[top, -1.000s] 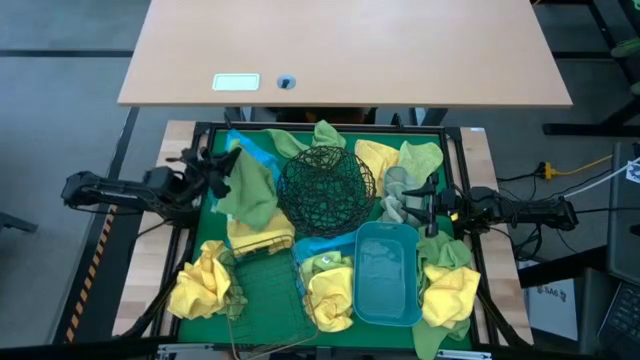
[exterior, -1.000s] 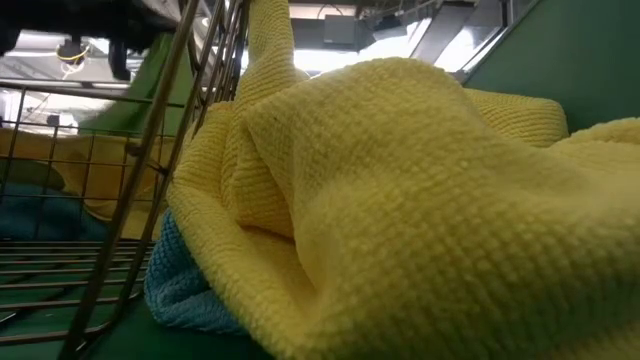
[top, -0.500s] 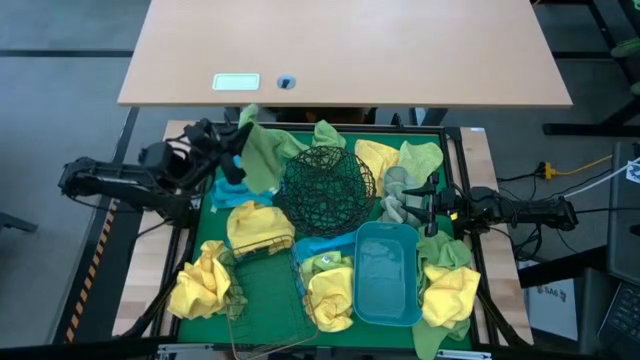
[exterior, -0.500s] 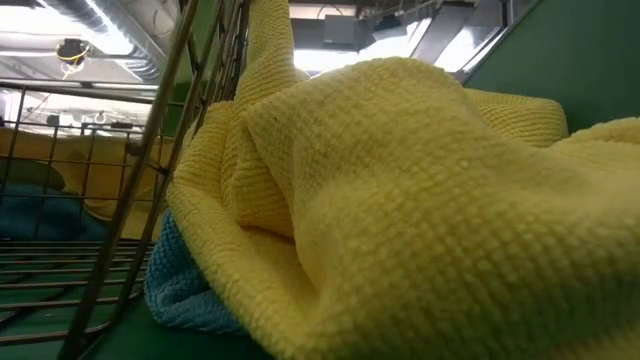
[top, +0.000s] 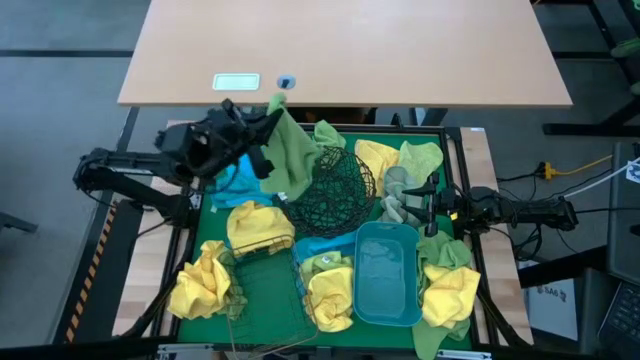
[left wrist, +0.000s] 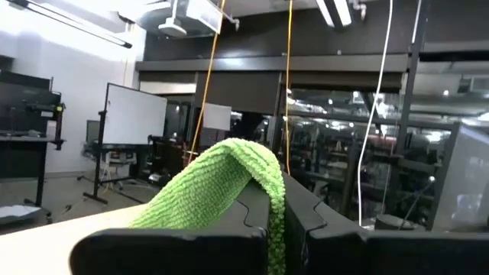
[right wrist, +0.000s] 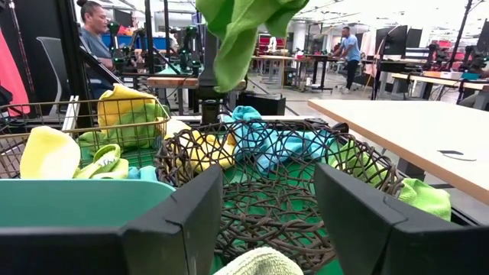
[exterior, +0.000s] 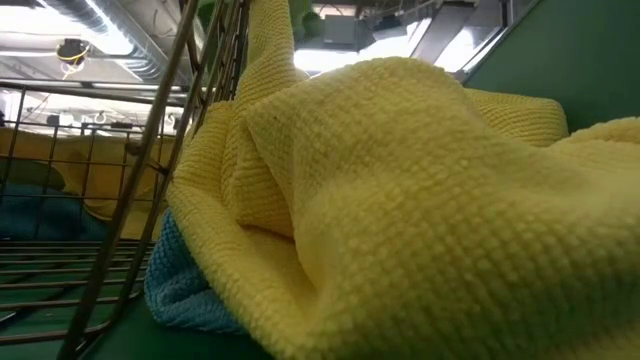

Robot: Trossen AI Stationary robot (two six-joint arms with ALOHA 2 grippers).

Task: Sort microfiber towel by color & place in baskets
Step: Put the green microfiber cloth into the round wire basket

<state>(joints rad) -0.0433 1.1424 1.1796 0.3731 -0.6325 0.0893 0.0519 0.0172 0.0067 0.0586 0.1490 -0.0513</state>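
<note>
My left gripper [top: 268, 118] is clamped on a green towel [top: 292, 155], hanging it beside the black bowl [top: 335, 192]. Right gripper [top: 418, 208] waits half-open by the tub [top: 388, 275], empty

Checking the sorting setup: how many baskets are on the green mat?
3. The black wire-mesh bowl sits toward the mat's far middle; the copper wire basket is at the near edge, left of centre; the bluish plastic tub stands right of that basket. None looks hidden.

Open workshop: benches [right wrist: 397, 122], whiteboard [left wrist: 134, 122].
</note>
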